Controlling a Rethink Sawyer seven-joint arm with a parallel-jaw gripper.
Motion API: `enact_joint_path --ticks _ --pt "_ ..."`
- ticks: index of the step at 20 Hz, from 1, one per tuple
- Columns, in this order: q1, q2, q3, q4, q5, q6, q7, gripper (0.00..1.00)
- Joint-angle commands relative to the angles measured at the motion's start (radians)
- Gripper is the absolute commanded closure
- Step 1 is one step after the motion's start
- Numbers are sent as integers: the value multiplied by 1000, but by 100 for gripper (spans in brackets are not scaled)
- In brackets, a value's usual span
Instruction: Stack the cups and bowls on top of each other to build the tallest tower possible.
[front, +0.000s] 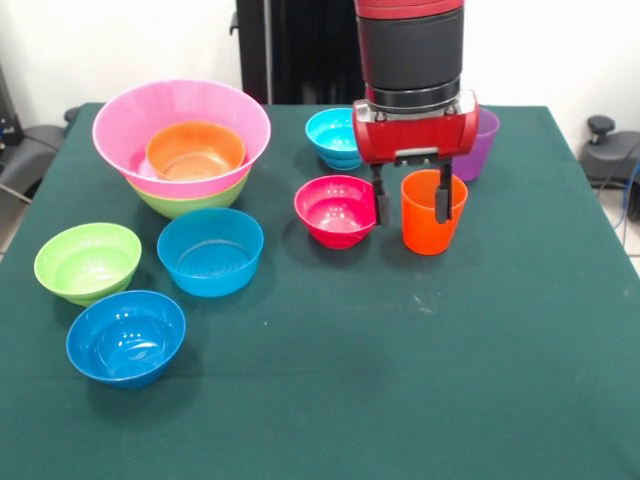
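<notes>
Cups and bowls sit spread over the green table (500, 380), so the tower is hardly begun. At lower left of the frame is a dark blue bowl (126, 337). Just above it are a lime bowl (87, 261) and a lighter blue bowl (210, 250). At centre sit the magenta bowl (336, 209) and, right of it, the orange cup (432, 213).

The gripper (411, 198) is at the orange cup w/ its jaws apart: one finger hangs between magenta bowl and cup, the other hangs above the cup, in front of its rim in view. It is not closed on anything yet.

Farther up, at upper left, the tower (182, 150) is a big pink bowl on a lime one, w/ an orange bowl inside. A cyan bowl (333, 137) and the purple cup (478, 145) are behind the arm.

To do this step well, I think: centre the jaws on one cup wall, close gently because thin plastic bends, lift straight up, and do not push the magenta bowl, which is very near.
</notes>
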Motion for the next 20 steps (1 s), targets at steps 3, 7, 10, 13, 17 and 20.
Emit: enact_joint_path --ticks 3,7,10,13,17,20 --pt "31 -28 -51 3 -10 47 91 0" --pt "41 -53 -58 17 3 62 99 0" --pt "31 -41 -52 12 8 67 84 0" --pt "8 -41 -46 25 6 69 61 0" --pt "-19 -51 -39 70 3 59 48 0" --pt "-26 -40 -35 78 -1 43 48 0"
